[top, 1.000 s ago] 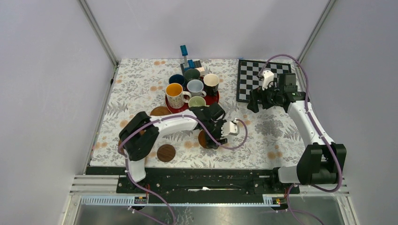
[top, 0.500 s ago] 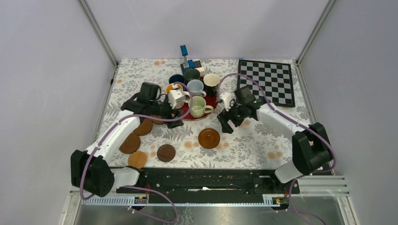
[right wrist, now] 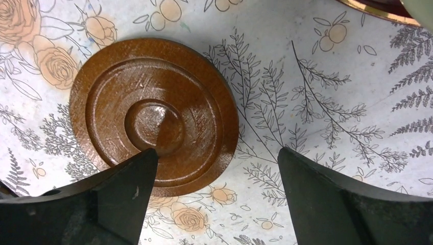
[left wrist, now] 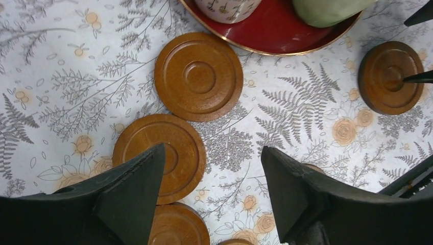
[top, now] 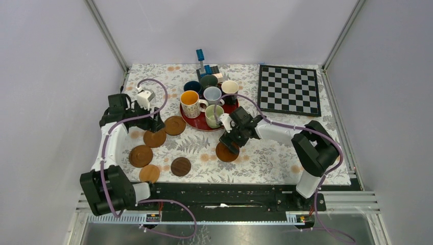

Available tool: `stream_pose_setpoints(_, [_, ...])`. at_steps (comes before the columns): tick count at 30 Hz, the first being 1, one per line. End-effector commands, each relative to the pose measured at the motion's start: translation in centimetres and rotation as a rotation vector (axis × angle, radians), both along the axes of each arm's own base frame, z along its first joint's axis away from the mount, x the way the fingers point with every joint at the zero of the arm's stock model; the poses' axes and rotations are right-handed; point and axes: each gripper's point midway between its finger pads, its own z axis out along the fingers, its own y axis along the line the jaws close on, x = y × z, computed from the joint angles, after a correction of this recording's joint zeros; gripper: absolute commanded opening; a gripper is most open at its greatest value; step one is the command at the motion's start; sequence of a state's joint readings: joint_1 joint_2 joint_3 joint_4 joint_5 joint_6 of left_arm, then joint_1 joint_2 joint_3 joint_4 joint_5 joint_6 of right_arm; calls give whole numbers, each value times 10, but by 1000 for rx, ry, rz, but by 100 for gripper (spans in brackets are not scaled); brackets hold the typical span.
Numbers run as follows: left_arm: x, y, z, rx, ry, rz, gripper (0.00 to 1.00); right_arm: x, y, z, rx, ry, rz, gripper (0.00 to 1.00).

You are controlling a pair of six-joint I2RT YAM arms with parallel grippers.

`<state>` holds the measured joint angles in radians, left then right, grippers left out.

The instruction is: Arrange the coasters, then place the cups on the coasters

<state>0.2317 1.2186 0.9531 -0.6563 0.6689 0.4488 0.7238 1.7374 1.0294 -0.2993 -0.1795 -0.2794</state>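
A dark brown round wooden coaster [right wrist: 153, 115], turned with raised rings and a glossy dished centre, lies flat on the white flower-and-fern printed cloth [right wrist: 316, 102] covering the desk. The right hand [right wrist: 217, 153] hangs over it with its two dark fingers [right wrist: 117, 204] spread wide and nothing between them. One fingertip overlaps the coaster's near edge; the other is over bare cloth beside it. The gold-edged rim of a red round tray [right wrist: 375, 5] cuts the upper corner.
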Motion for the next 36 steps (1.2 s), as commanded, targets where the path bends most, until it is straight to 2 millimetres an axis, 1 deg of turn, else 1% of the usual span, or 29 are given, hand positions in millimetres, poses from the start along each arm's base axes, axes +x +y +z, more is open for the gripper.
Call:
stream_pose_setpoints(1, [13,12,-11,15,-1,3,76,15,8,5,-10,-62,-31,94])
stream_pose_setpoints(3, [16,14,-17,22,11,-8,77,16,2,0,-39,-68,-34,91])
stream_pose_setpoints(7, [21,18,-27,55,14,-38,77,20,-10,-4,-102,-89,-47,81])
stream_pose_setpoints(9, [22,20,-34,77,11,-69,77,18,-16,-5,-111,-89,-50,76])
stream_pose_setpoints(10, [23,21,-38,94,7,-92,76,16,-18,-7,-113,-82,-49,71])
stream_pose_setpoints(14, [34,28,-52,121,29,-109,75,13,-33,-10,-127,-59,-68,66])
stream_pose_setpoints(17, [47,30,-58,116,24,-90,75,16,-47,-8,-113,-46,-105,64])
stream_pose_setpoints(20, [59,27,-67,104,49,-68,73,18,-56,-7,-102,-35,-131,62])
stream_pose_setpoints(23, [71,22,-77,117,68,-58,72,20,-63,-7,-100,-25,-148,61])
stream_pose_setpoints(28, [91,10,-82,136,43,-67,72,23,-75,-4,-94,-24,-175,61])
stream_pose_setpoints(32, [98,9,-95,149,74,-68,71,24,-85,-3,-99,-21,-190,60])
stream_pose_setpoints(36, [93,7,-111,192,100,-109,69,25,-93,-2,-101,-24,-206,60])
